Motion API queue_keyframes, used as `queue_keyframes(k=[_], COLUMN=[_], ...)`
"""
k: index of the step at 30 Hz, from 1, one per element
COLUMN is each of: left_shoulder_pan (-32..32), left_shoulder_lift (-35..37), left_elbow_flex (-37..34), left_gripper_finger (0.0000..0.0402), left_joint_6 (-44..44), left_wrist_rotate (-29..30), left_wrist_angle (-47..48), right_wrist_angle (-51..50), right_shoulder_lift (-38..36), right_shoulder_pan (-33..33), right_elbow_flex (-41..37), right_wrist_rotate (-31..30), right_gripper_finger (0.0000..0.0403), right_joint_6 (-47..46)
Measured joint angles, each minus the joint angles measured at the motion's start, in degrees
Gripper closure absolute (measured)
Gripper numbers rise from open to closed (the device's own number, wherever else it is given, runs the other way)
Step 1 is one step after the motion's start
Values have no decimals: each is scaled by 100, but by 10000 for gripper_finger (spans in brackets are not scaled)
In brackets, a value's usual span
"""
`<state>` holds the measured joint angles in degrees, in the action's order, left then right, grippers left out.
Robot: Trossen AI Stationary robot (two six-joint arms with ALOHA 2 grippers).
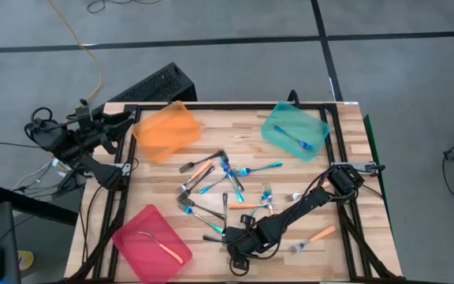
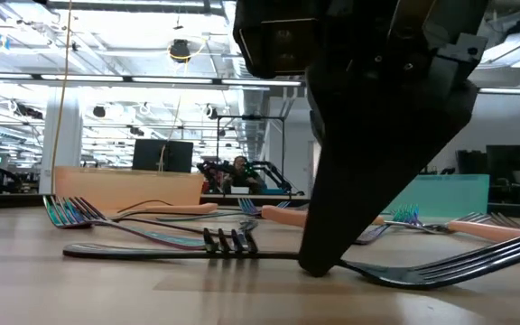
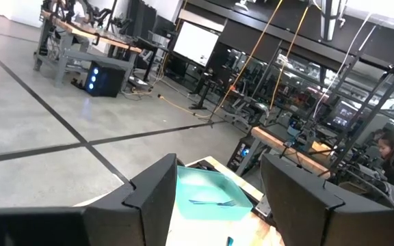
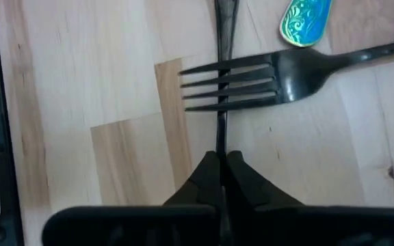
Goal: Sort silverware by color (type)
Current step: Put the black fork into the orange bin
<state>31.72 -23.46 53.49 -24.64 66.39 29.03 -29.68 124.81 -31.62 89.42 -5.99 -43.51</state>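
The right gripper (image 4: 221, 179) is down at the table's near edge with its two fingers pinched together on the thin handle of a dark metal fork (image 4: 221, 130), which runs straight out from between the fingertips. A second dark fork (image 4: 279, 76) lies across that handle, its tines spread over it, and the rounded end of a blue handle (image 4: 306, 20) sits just beyond. From table height the same gripper (image 2: 319, 262) comes down as a broad dark wedge whose tip meets the wood, with a dark fork's handle lying flat to one side of it and the same fork's head curving away on the other. From above, the right gripper (image 1: 239, 248) is at the near middle of the wooden table (image 1: 369, 237), its arm stretching back to the right edge. The loose pile of forks (image 1: 219, 185) with blue, orange and dark handles is scattered across the middle of the table just beyond it, and one orange-handled fork (image 1: 314, 239) lies apart to the right of the arm. An orange tray (image 1: 166, 130) sits at the far left, a teal tray (image 1: 290, 126) at the far right holds one blue-handled fork (image 1: 294, 140), and a pink tray (image 1: 136, 248) at the near left holds one orange-handled fork (image 1: 164, 246). The left gripper (image 3: 217, 198) is parked off the table's far left corner, its fingers about half open with nothing between them, facing toward the teal tray.
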Motion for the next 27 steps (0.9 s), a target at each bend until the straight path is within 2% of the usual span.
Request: queue_keyframes(k=[4, 15, 27], left_shoulder_pan=[1, -1, -1], left_shoulder_lift=[0, 0, 0], left_elbow_flex=[0, 0, 0], left_gripper_finger=[205, 205, 205], left_joint_6=[0, -7, -129], left_wrist_rotate=[-2, -2, -2], left_wrist_angle=[1, -1, -1], right_wrist_angle=[-256, -837, -1365], right_shoulder_lift=[1, -17, -28], right_shoulder_pan=[18, 325, 1083], right_elbow_flex=[267, 1251, 1686], right_wrist_rotate=[123, 64, 15], right_gripper_finger=[380, 375, 373], right_joint_6=[56, 954, 2049])
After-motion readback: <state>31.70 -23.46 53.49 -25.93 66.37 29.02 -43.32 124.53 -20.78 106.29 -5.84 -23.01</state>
